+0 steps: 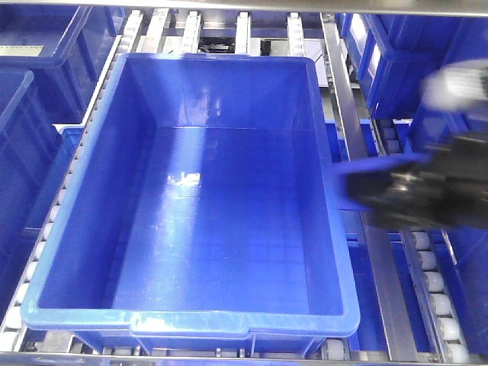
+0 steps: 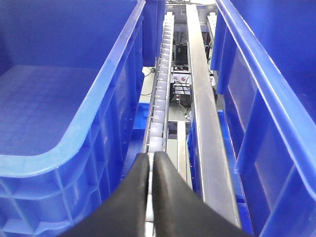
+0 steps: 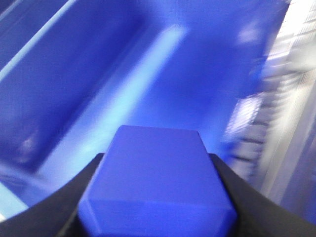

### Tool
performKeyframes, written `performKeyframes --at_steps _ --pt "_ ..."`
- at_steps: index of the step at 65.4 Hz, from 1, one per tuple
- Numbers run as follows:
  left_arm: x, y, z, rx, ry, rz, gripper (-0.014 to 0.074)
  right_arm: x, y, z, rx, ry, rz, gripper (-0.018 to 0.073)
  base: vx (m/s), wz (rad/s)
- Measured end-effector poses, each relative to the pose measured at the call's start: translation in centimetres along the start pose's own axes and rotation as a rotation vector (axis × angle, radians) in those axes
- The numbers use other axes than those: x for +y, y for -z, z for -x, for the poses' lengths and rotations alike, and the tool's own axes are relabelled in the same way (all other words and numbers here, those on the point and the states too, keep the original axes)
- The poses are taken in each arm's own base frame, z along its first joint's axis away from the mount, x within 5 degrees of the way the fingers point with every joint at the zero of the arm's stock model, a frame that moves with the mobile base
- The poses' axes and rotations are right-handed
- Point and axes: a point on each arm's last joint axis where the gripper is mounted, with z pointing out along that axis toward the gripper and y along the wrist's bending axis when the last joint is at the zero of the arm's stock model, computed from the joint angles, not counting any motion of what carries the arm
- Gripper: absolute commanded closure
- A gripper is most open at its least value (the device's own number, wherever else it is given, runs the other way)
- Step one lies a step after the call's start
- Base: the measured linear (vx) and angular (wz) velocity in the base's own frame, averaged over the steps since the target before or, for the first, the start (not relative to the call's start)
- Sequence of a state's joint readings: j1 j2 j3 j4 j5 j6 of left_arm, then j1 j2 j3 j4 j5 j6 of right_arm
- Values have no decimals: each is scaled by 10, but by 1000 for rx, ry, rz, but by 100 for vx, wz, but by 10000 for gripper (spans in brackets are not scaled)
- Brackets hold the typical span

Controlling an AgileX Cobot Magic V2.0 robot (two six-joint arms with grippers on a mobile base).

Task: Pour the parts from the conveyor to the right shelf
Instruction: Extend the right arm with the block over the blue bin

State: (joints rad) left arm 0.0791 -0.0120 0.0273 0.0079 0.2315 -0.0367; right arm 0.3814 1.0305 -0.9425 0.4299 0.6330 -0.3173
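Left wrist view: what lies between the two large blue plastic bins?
A white roller track and a flat metal rail run between the left blue plastic bin and the right blue plastic bin.

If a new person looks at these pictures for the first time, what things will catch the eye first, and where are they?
First comes the big empty blue bin, filling the middle of the front view on the roller rack. Next is the blurred right gripper at that view's right edge; its wrist view shows it clamped on a small blue container. The left gripper, shut and empty, sits over a roller track between two blue bins.
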Motion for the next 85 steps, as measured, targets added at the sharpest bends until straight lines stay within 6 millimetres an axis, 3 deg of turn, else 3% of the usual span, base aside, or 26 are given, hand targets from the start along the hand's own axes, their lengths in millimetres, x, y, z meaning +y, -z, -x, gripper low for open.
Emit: performKeyframes --at_steps 15,24,32,48,64,85 --pt "0 0 0 0 0 0 603 24 -80 31 137 20 64 561 0 0" --pt "0 0 0 0 0 0 603 40 -140 42 268 36 67 561 0 0" --pt "0 0 0 0 0 0 603 52 -194 42 410 68 48 561 0 0" --pt "0 0 0 0 0 0 603 60 -274 34 643 89 42 561 0 0" --pt "0 0 0 0 0 0 603 57 -317 18 746 89 32 560 0 0" --pt "0 0 0 0 0 0 603 51 -335 -1 807 106 4 497 0 0"
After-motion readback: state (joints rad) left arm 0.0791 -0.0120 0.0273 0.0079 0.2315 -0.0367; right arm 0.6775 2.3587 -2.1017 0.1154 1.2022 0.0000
